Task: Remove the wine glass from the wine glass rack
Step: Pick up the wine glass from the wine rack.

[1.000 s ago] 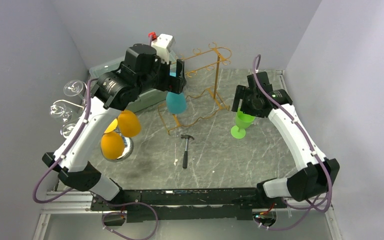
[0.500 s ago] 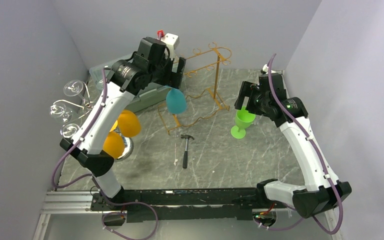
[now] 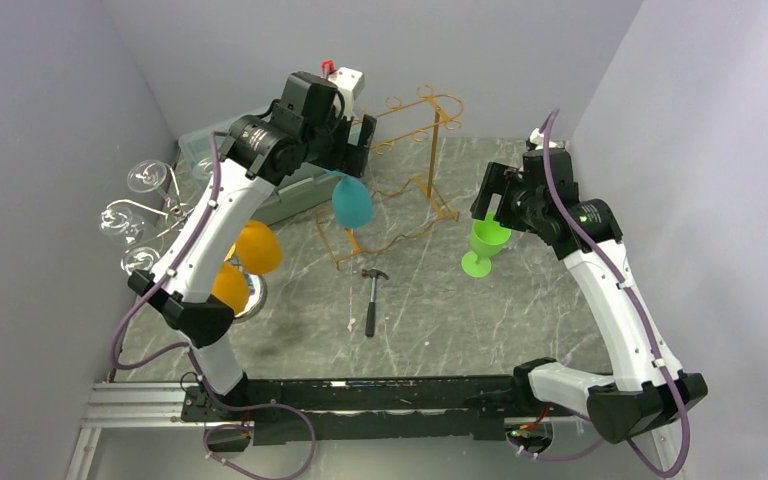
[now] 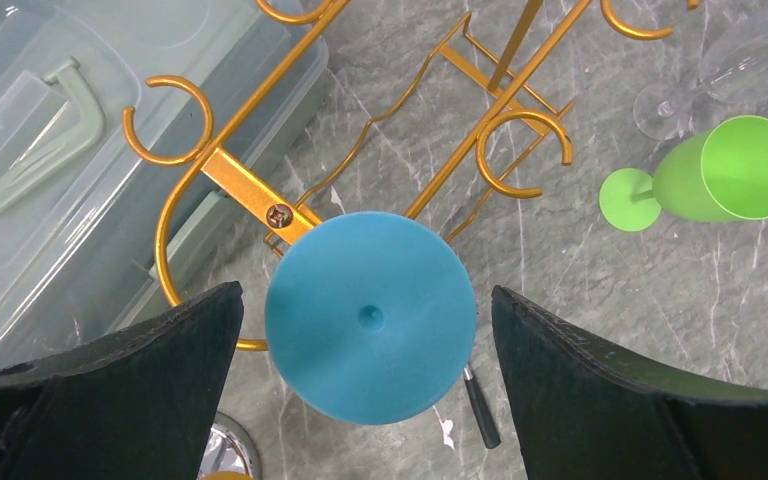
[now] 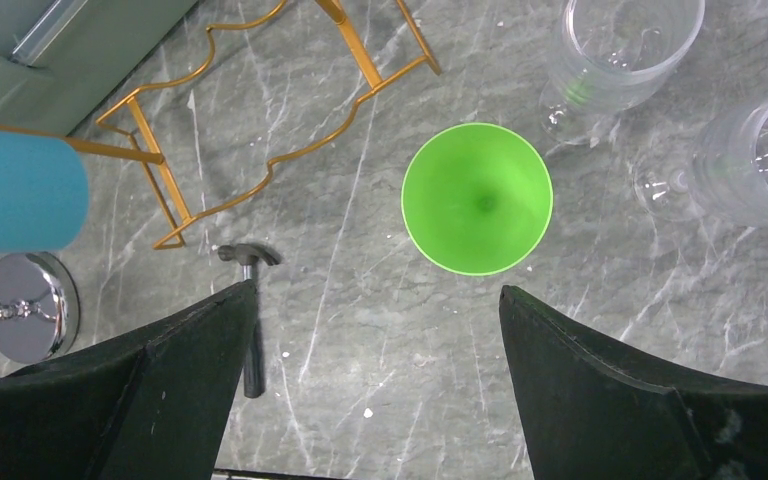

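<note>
The gold wire wine glass rack point(image 3: 422, 160) stands at the back middle of the table. A blue wine glass point(image 3: 352, 203) hangs upside down from one of its arms. My left gripper point(image 3: 351, 148) hovers just above it, open. In the left wrist view the glass's round blue foot point(image 4: 370, 317) lies between the two spread fingers of the left gripper point(image 4: 368, 300), touching neither. A green wine glass point(image 3: 484, 245) stands upright on the table to the right. My right gripper point(image 3: 496, 196) is above it, open and empty. From the right wrist, the green glass point(image 5: 477, 197) sits ahead of the right gripper point(image 5: 378, 290).
A hammer point(image 3: 371, 298) lies in front of the rack. Two orange glasses point(image 3: 258, 247) and clear glasses point(image 3: 145, 178) are at the left, on a chrome stand point(image 3: 251, 297). A lidded plastic box point(image 3: 290, 195) sits behind the left arm. Clear glasses point(image 5: 620, 50) stand beside the green one.
The left arm has moved down and a little sideways, bringing its open gripper over the blue glass's foot. The right gripper has opened wider and risen off the green glass.
</note>
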You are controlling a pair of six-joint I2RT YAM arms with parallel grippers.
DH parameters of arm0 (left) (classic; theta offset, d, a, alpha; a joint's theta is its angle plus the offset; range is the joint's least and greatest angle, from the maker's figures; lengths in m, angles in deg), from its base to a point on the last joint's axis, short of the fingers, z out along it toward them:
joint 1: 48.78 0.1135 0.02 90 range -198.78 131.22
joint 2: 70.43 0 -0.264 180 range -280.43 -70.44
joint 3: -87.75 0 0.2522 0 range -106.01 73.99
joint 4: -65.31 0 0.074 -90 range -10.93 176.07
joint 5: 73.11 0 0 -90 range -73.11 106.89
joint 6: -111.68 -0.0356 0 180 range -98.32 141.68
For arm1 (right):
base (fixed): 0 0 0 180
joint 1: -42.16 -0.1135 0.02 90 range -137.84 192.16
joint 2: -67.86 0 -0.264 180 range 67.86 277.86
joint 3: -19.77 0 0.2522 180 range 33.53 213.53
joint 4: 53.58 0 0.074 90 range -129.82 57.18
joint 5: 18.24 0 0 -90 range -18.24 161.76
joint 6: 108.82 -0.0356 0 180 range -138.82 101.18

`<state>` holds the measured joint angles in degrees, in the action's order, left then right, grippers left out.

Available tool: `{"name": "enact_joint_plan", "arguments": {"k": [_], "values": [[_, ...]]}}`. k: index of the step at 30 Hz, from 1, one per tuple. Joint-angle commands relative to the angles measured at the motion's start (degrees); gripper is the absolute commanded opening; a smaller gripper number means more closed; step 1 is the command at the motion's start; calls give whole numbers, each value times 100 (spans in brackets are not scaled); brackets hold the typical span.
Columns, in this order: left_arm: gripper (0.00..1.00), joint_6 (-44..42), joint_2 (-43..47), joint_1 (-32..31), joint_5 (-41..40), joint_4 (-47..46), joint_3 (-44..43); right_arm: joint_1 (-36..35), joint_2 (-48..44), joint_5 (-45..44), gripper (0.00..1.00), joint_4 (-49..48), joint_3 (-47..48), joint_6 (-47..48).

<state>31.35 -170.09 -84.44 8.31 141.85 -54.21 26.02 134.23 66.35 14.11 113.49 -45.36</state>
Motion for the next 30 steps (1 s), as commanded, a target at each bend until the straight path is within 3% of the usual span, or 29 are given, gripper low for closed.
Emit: {"name": "enact_joint_plan", "arguments": {"k": [1, 17, 30], "values": [[99, -61, -53, 15, 95, 41, -208, 18, -162, 28, 93, -181, 46, 49], [89, 17, -142, 15, 171, 106, -184, 17, -208, 47, 93, -247, -81, 27], [68, -8, -49, 15, 335, 67, -336, 21, -244, 32, 93, -258, -95, 1]]}}
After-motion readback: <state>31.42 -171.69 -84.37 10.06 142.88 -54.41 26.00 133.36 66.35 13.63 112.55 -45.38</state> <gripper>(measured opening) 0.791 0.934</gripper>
